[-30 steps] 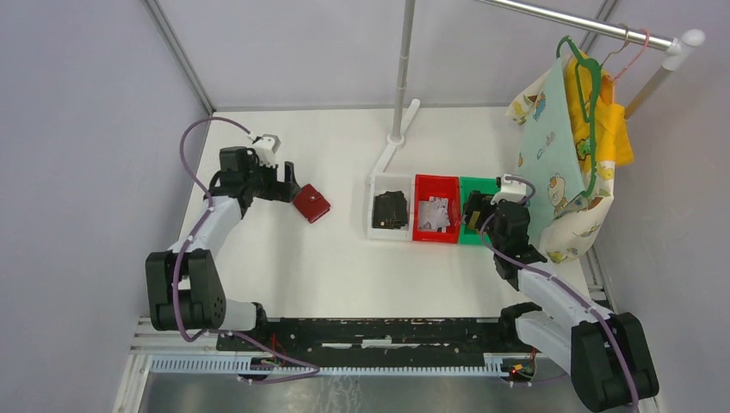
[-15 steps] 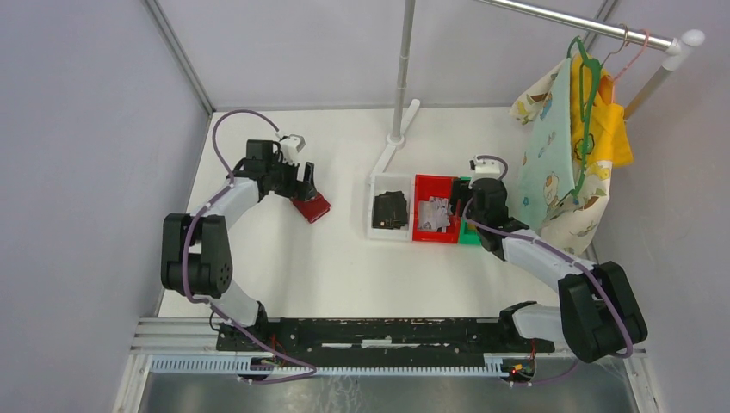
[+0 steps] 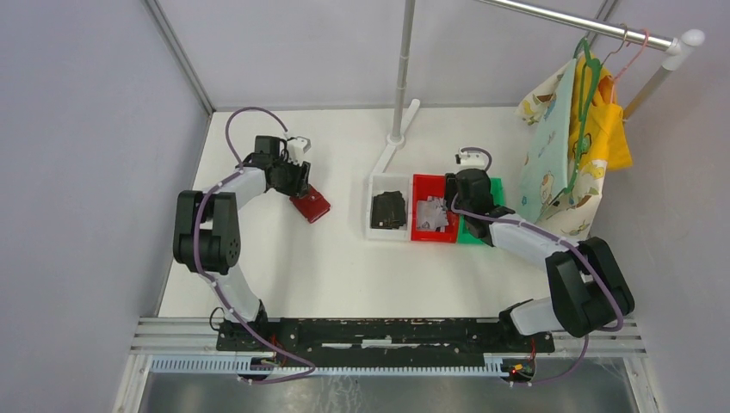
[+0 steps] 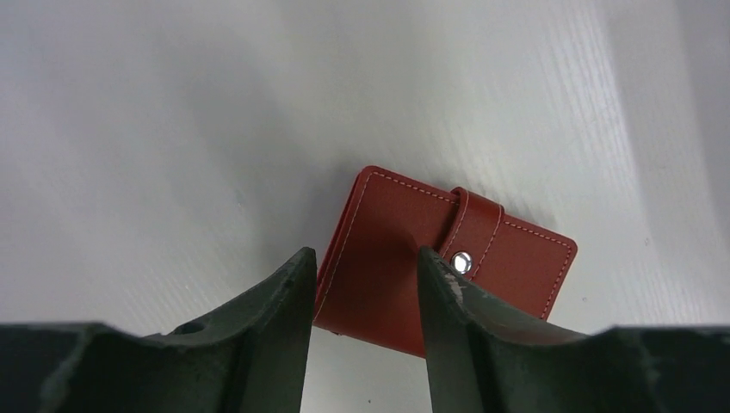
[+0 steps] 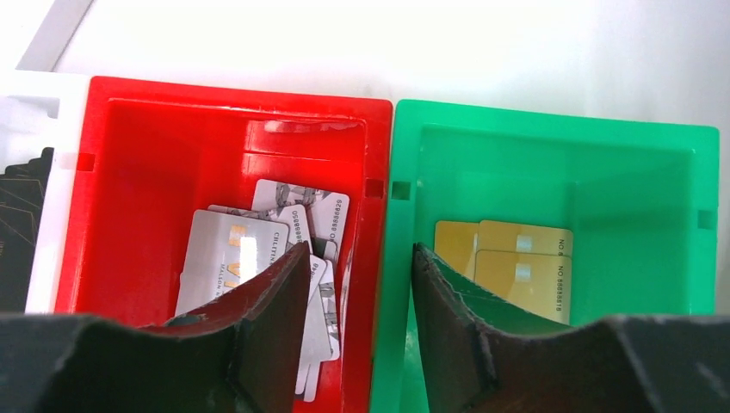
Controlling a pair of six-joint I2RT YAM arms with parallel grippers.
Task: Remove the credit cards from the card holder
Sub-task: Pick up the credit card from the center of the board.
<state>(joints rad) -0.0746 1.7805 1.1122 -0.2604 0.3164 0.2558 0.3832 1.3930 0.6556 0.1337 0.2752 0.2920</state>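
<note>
The card holder [image 4: 396, 215], a small red wallet, lies shut on the white tabletop [image 4: 172, 129] at the left, its snap tab [image 4: 475, 225] fastened. My left hand [image 4: 366, 262] hovers over the wallet's far left part, its fingers partly apart and grasping nothing. My right hand [image 5: 360, 254] hangs over the wall shared by the red bin [image 5: 241, 90] and the green bin [image 5: 551, 116], also released and empty. Silvery credit cards [image 5: 228, 258] lie in the red bin and golden cards [image 5: 516, 258] in the green. I judge I should pin the wallet's body low and square, clear of the tab, so the snap stays free to open.
</note>
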